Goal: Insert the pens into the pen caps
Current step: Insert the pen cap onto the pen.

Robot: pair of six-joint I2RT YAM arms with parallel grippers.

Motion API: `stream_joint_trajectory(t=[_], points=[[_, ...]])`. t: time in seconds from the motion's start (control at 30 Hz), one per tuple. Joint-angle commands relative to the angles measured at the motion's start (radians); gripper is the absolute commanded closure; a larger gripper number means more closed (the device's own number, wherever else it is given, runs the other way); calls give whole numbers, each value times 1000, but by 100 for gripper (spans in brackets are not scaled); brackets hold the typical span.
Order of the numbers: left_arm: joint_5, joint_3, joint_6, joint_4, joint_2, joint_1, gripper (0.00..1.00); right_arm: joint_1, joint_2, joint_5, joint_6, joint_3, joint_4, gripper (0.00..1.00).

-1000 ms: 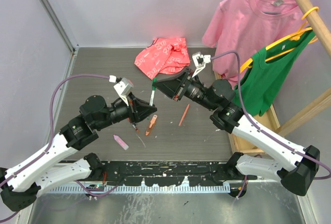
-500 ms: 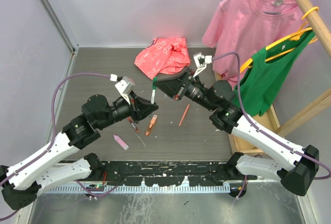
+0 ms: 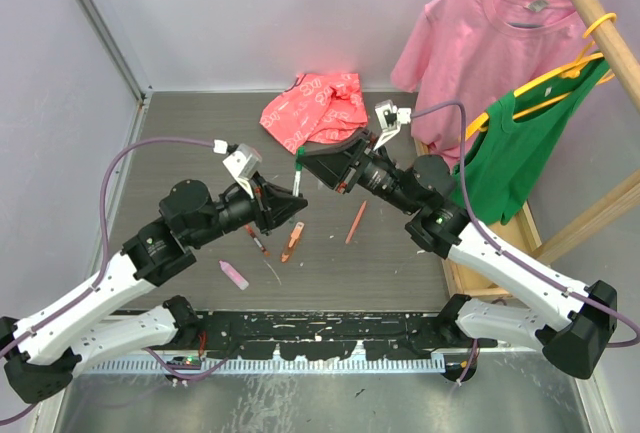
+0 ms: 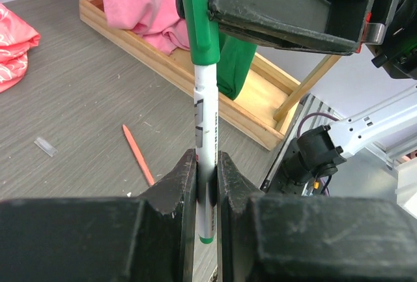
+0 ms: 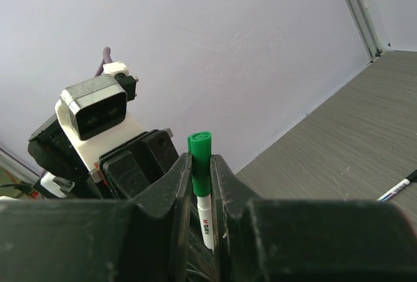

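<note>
A white marker (image 3: 296,181) stands nearly upright above the table, with a green pen cap (image 3: 298,160) on its top end. My left gripper (image 3: 294,201) is shut on the marker's barrel (image 4: 206,119) near its lower end. My right gripper (image 3: 306,159) is shut on the green cap (image 5: 200,158), and the marker's white barrel (image 5: 205,220) runs down between its fingers. In the left wrist view the cap (image 4: 199,21) sits against the right gripper's fingers (image 4: 287,8). A salmon-orange pen (image 3: 356,221), a short orange pen (image 3: 292,241), a dark red pen (image 3: 256,240) and a pink highlighter (image 3: 233,275) lie on the table.
A red patterned cloth (image 3: 315,108) lies at the back of the table. A pink shirt (image 3: 480,43) and a green shirt (image 3: 520,148) hang on a wooden rack at the right. Another white marker (image 5: 399,191) lies on the table. A small white scrap (image 4: 45,146) is near the salmon-orange pen (image 4: 138,155).
My left gripper has moved up and slightly right toward the right gripper, so less of the marker shows between them. The right arm has barely moved.
</note>
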Motion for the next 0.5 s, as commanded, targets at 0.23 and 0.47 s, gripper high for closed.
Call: stream_joint_trajectory(t=[0.23,0.47], points=[[-44,78,37,115,-11,2,100,10,5,-135,-33,47,-20,81],[-40,75,40,105,-16,2,100,10,-6,-113,-42,57,-21,67]])
